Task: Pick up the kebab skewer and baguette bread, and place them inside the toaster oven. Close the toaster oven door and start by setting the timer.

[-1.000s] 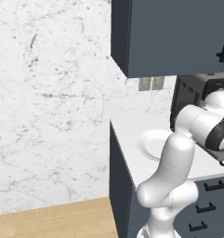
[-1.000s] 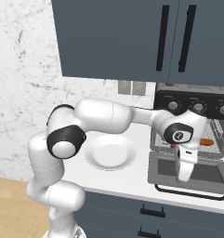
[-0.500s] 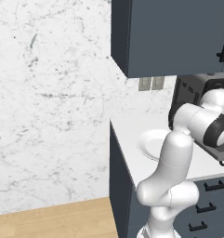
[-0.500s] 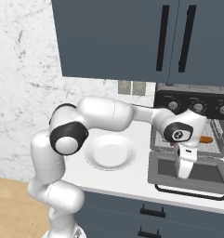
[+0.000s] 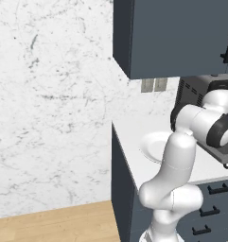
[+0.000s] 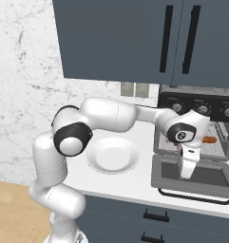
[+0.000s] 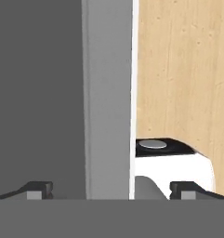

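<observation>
You get flat, even rendered lighting here, bright with no glare. There's no visible shadow under the dark blue-grey upper cabinets (image 6: 135, 42) on the white marble wall (image 5: 49, 104). Everything's sharp, no blur or edge warping, just slightly jaggy outlines.

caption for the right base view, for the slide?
Arm reaches over the lowered toaster oven door, open pincer pointing down at it; baguette inside the oven, white plate alongside.

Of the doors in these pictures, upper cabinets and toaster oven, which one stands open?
The toaster oven door: it is folded down flat in front of the toaster oven, bar handle at the counter's front edge. Both upper cabinet doors are shut flush.
</observation>
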